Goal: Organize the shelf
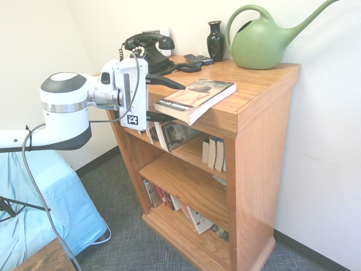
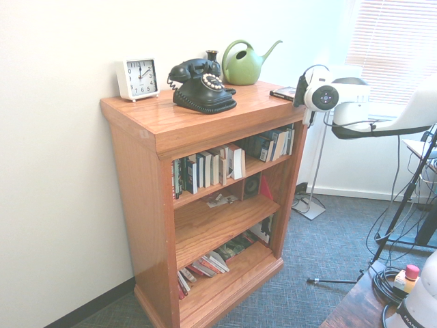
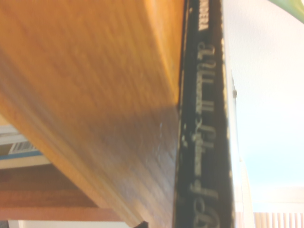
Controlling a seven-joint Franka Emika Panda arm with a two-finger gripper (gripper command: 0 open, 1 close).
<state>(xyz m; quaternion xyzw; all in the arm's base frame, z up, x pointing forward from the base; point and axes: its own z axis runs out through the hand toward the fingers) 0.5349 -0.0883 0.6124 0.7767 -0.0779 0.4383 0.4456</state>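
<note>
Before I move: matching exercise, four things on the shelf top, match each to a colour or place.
1. Watering can
2. Clock
3. Vase
4. Paperback

A. Lying flat, at the front edge nearest the end effector
B. Green, long spout
C. Glossy black, between telephone and watering can
D. White, square, at the opposite end from the watering can

Pairs: 1-B, 2-D, 3-C, 4-A
</note>
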